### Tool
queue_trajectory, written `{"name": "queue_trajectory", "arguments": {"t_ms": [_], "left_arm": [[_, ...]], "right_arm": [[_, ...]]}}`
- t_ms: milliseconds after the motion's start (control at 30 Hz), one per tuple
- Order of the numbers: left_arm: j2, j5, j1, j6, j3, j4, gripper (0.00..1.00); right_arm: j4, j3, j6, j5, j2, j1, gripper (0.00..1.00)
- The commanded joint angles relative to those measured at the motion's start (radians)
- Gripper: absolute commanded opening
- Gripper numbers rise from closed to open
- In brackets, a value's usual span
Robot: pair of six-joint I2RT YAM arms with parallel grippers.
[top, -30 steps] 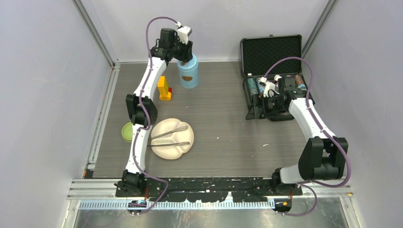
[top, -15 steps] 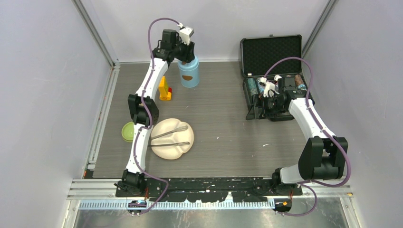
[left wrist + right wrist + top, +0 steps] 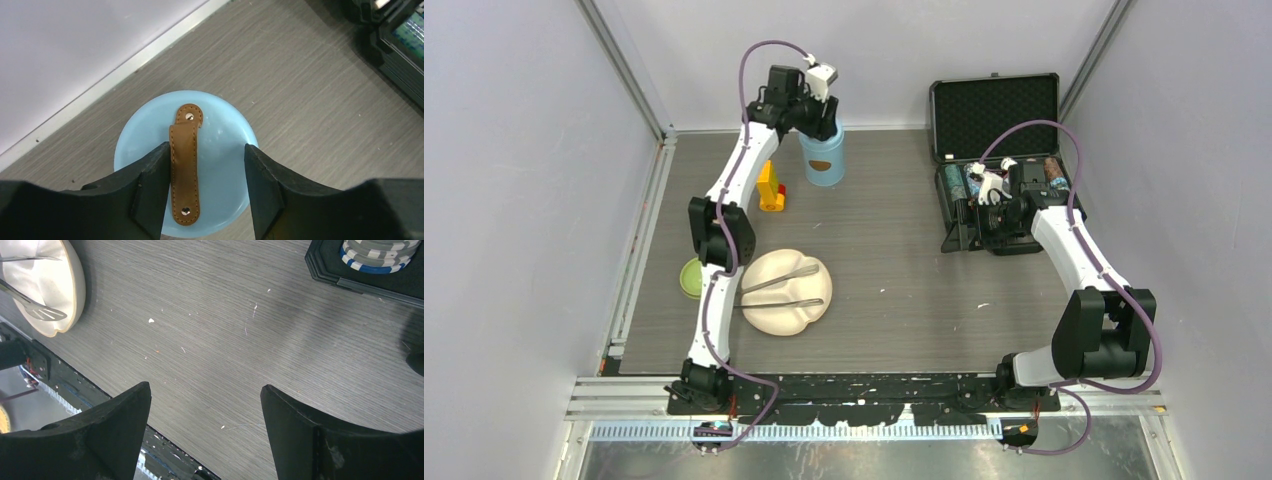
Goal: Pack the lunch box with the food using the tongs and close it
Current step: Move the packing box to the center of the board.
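The lunch box [image 3: 825, 163], a light-blue canister, stands at the back of the table with its blue lid [image 3: 222, 142] on. My left gripper [image 3: 206, 185] hovers straight over the lid, open. The brown handle [image 3: 184, 165] lies just inside its left finger, with a wide gap to the right finger. The silver tongs [image 3: 784, 287] rest across the cream plate [image 3: 764, 318]; their tip [image 3: 37, 311] also shows in the right wrist view. My right gripper [image 3: 205, 415] hangs open over bare table near the black case. The food is out of view.
A green-lidded bowl [image 3: 690, 278] sits left of the plate, partly behind my left arm. A yellow block [image 3: 769, 186] stands left of the lunch box. The open black case [image 3: 996, 115] holds stacked chips [image 3: 380, 252] at the back right.
My left gripper has shifted slightly right above the lunch box and its jaws have spread wider. The right arm has not moved.
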Motion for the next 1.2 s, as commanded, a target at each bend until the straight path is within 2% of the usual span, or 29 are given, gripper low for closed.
{"name": "queue_trajectory", "arguments": {"t_ms": [0,333,467,633,867,1000,1167], "left_arm": [[0.02,0.018,-0.063,0.02,-0.084,-0.268,0.55],[0.053,0.047,-0.059,-0.068,-0.017,-0.31,0.53],[0.016,0.046,-0.059,-0.061,-0.057,-0.278,0.54],[-0.029,-0.041,-0.049,-0.064,-0.062,-0.222,0.54],[-0.039,-0.191,-0.05,-0.043,-0.05,-0.173,0.48],[0.004,-0.183,-0.051,-0.038,-0.008,-0.204,0.42],[-0.001,-0.116,-0.065,-0.045,-0.023,-0.222,0.21]], "right_arm": [[0.022,0.005,-0.009,0.0,-0.002,0.004,0.85],[0.022,0.004,-0.009,0.0,-0.007,0.005,0.85],[0.022,0.003,-0.009,0.0,-0.006,0.003,0.85],[0.022,0.005,-0.008,-0.002,-0.006,0.003,0.85],[0.022,0.005,-0.007,-0.003,-0.006,0.003,0.85],[0.022,0.005,-0.007,-0.001,-0.007,0.004,0.85],[0.022,0.004,-0.007,0.003,-0.009,0.004,0.85]]}}
